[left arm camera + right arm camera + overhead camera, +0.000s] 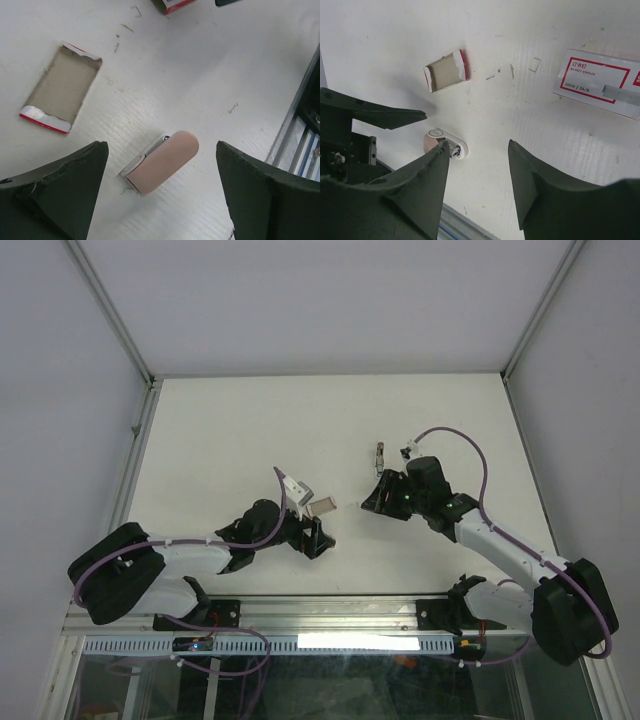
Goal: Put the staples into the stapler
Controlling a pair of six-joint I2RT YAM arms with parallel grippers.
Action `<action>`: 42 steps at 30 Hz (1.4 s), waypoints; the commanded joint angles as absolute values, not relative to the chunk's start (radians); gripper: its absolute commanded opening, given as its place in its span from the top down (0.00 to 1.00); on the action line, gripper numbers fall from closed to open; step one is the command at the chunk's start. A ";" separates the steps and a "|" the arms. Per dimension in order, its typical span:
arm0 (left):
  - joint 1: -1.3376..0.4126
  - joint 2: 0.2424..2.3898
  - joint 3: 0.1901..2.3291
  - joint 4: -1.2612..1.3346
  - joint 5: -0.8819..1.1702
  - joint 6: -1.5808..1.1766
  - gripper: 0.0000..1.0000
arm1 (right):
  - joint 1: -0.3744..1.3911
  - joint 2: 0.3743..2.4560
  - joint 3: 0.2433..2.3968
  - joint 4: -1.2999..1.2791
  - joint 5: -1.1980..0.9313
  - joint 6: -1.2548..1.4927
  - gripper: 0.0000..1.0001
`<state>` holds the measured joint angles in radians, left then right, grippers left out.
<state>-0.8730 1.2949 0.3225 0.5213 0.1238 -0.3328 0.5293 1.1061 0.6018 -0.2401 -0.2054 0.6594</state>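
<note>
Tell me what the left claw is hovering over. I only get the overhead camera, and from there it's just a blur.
Observer: The left wrist camera shows a pink stapler lying on the table. It sits between the wide-open fingers of the left gripper, and neither finger touches it.
Visitor: And where are the staples?
Observer: The right wrist camera shows a white staples box with a red frame on its face. It lies flat on the table, off to one side of the fingers.
Visitor: Is the other claw holding anything?
Observer: No. The fingers of the right gripper stand apart with nothing between them.
</note>
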 commanded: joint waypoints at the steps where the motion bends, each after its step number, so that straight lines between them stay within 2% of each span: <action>1: -0.866 1.367 0.341 0.661 0.279 -0.279 0.08 | 0.515 1.076 0.604 -0.212 -0.245 0.638 0.46; 6: -0.867 1.402 0.345 0.630 0.331 -0.282 0.11 | 0.502 1.067 0.595 -0.205 -0.261 0.640 0.46; 12: -0.895 1.345 0.310 0.560 0.319 -0.287 0.17 | 0.486 1.061 0.587 -0.201 -0.269 0.638 0.46; 18: -0.980 1.316 0.328 0.445 0.129 -0.264 0.21 | 0.477 1.071 0.583 -0.187 -0.284 0.642 0.46; 23: -1.052 1.320 0.360 0.372 -0.077 -0.253 0.33 | 0.473 1.066 0.581 -0.189 -0.284 0.643 0.46; 30: -1.100 1.347 0.388 0.325 -0.165 -0.245 0.47 | 0.460 1.060 0.581 -0.188 -0.290 0.641 0.46; 38: -1.133 1.386 0.414 0.291 -0.149 -0.237 0.47 | 0.435 1.060 0.583 -0.192 -0.312 0.632 0.45; 42: -1.152 1.407 0.429 0.275 -0.172 -0.236 0.50 | 0.425 1.052 0.584 -0.191 -0.319 0.631 0.45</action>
<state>-1.1275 1.3819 0.3977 0.3122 -0.1505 -0.2565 0.4381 1.0870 0.5751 -0.2302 -0.2909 0.6487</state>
